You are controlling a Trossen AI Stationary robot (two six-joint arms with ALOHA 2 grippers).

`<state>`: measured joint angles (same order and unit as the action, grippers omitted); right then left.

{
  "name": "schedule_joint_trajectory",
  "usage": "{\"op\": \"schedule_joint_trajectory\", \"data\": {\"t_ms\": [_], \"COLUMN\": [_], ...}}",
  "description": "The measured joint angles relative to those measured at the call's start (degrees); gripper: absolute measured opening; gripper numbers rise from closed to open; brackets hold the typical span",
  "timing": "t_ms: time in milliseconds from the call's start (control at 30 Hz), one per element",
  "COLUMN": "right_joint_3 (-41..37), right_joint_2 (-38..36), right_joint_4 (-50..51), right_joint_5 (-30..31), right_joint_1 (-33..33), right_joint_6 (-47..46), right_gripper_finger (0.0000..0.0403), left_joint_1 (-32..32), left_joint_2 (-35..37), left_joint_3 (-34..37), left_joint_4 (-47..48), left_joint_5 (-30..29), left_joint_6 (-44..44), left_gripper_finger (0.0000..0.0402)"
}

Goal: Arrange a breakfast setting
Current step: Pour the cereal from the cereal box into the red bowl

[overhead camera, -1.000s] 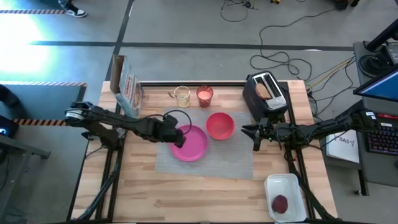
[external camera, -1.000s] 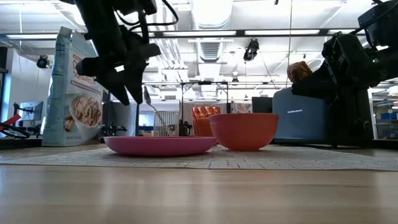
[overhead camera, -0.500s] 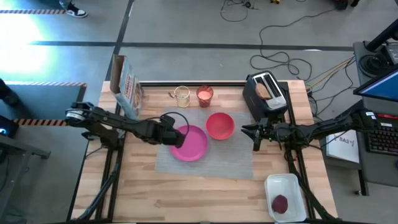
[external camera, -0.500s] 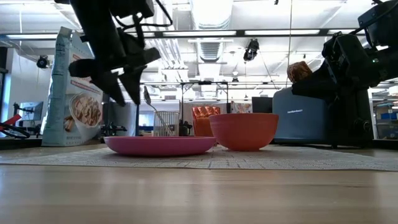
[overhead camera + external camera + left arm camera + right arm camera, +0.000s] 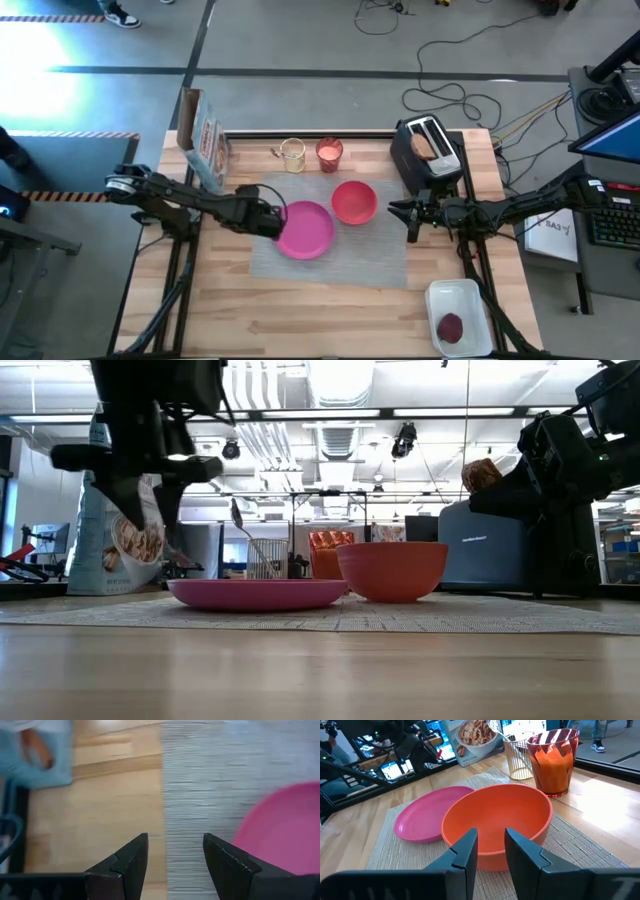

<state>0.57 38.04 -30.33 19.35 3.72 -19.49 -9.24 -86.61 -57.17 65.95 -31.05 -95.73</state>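
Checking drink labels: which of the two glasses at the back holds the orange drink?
The red patterned glass of orange drink, nearer the black toaster; the gold-striped glass beside it holds only a spoon.

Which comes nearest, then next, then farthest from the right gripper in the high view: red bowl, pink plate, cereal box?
From the right gripper:
1. Red bowl, just beside it on the placemat.
2. Pink plate, beyond the bowl.
3. Cereal box, at the table's far left corner.
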Motion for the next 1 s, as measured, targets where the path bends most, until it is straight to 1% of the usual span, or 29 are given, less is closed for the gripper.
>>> {"op": "schedule_joint_trajectory", "data": {"t_ms": [133,300,500,833,1000], "right_joint_3": [0.0,-0.01,0.01,0.0,-0.01], "right_joint_2": [0.0,0.0,0.0,0.02,0.02], "right_joint_4": [0.02,0.01,0.02,0.02,0.01], "right_joint_5": [0.0,0.0,0.01,0.0,0.01], "right_joint_1": [-0.02,0.0,0.0,-0.01,0.0], "right_joint_6": [-0.02,-0.01,-0.01,0.0,0.0], "right_gripper_finger": [0.0086,0.0086,0.0086,0.0086,0.0086], "left_joint_1": [-0.52,-1.06,-1.09,-1.07,-1.07], "left_joint_2": [0.0,0.0,0.0,0.32,0.5], "left_joint_3": [0.0,0.0,0.81,8.58,11.38], "left_joint_4": [5.41,13.23,21.23,22.32,21.99], "left_joint_5": [0.12,0.43,0.5,0.4,-1.8], "left_joint_6": [-7.8,-13.8,-21.66,-31.07,-34.37], "left_gripper_finger": [0.019,0.0211,0.0216,0.0216,0.0216]}}
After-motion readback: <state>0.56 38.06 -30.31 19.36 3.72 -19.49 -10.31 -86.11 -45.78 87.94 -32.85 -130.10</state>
